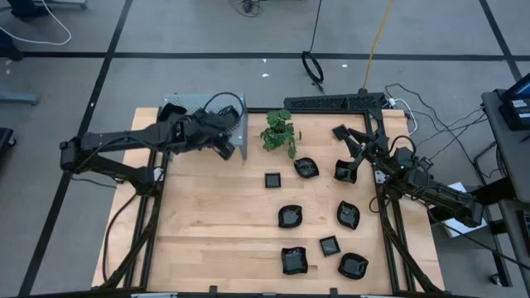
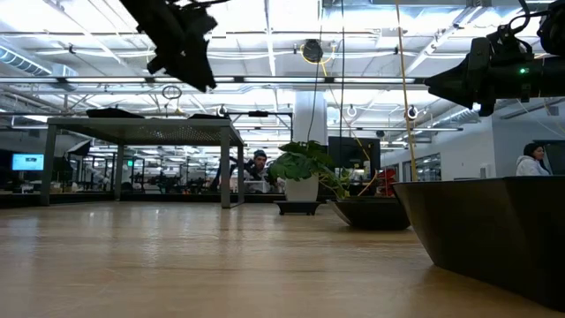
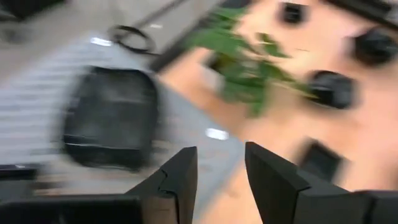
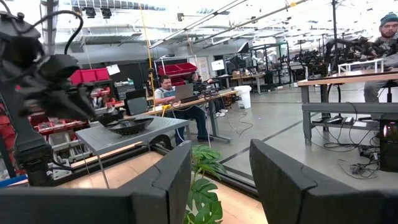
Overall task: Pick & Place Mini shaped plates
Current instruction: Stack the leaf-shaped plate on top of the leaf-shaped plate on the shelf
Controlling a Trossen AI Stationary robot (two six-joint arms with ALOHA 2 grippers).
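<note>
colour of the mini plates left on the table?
Glossy black, all of them, e.g. this mini plate; clearest in the high view.

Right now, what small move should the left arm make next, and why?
Probably lift away toward the table. The left gripper hangs open and empty above the grey box, a black plate already lies on it, and more plates, such as the square one, wait on the table.

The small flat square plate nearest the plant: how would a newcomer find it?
Start at the green plant at the table's far edge. Just in front of it, towards the table's middle, lies a small square plate. It is flat and straight-sided; the plate to its right is roundish and deeper.
</note>
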